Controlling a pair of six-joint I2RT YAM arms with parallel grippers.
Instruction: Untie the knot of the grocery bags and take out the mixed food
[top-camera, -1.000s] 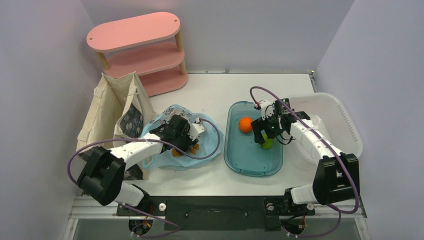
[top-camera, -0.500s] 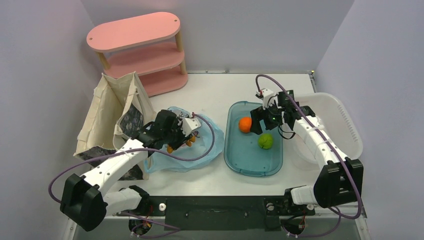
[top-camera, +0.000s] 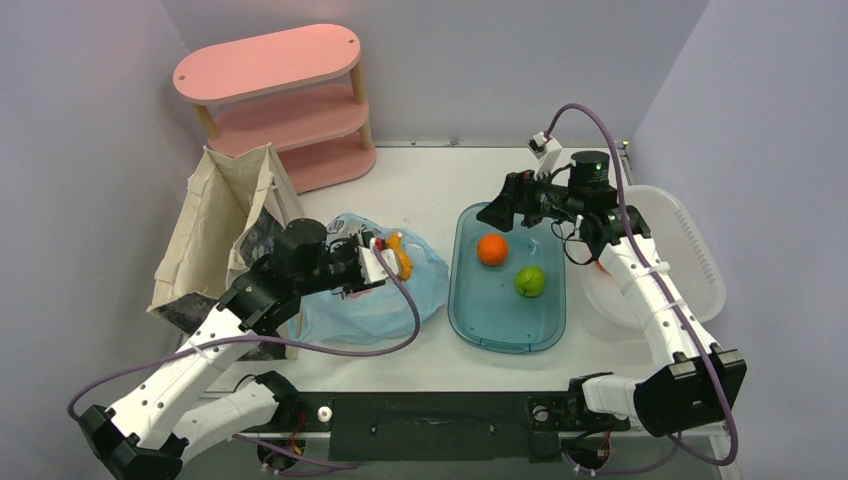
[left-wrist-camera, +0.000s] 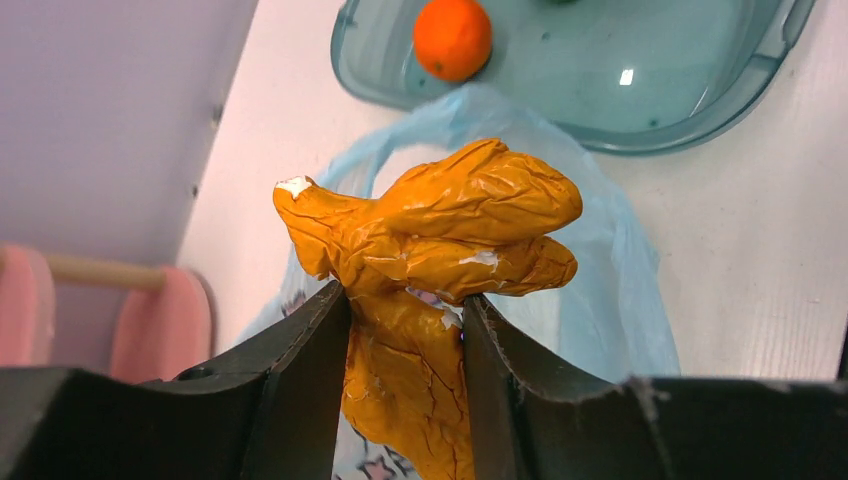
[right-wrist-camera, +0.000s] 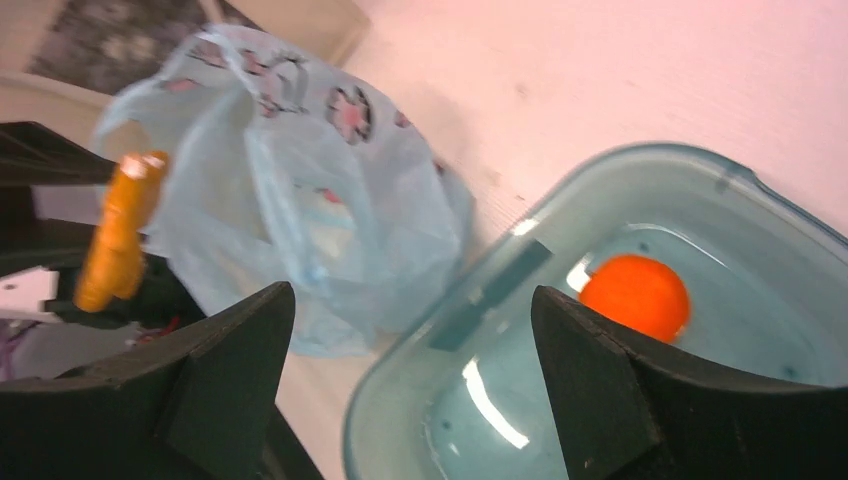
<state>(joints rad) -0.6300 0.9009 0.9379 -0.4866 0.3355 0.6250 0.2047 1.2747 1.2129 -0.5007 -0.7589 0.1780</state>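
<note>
At far left, a beige tote (top-camera: 225, 215) stands on the worktop (top-camera: 430, 180); just beside it the light blue grocery bag (top-camera: 350, 312) lies slumped; over the bag, the left gripper (left-wrist-camera: 405, 300) is clamped on what appears to be a knobbly orange-brown ginger root; right of the bag, the teal tub (top-camera: 505, 325) holds the orange fruit (top-camera: 491, 249) and green fruit (top-camera: 530, 281), set apart; the right gripper (top-camera: 497, 213) hovers over the tub's far end, jaws spread wide, empty.
</note>
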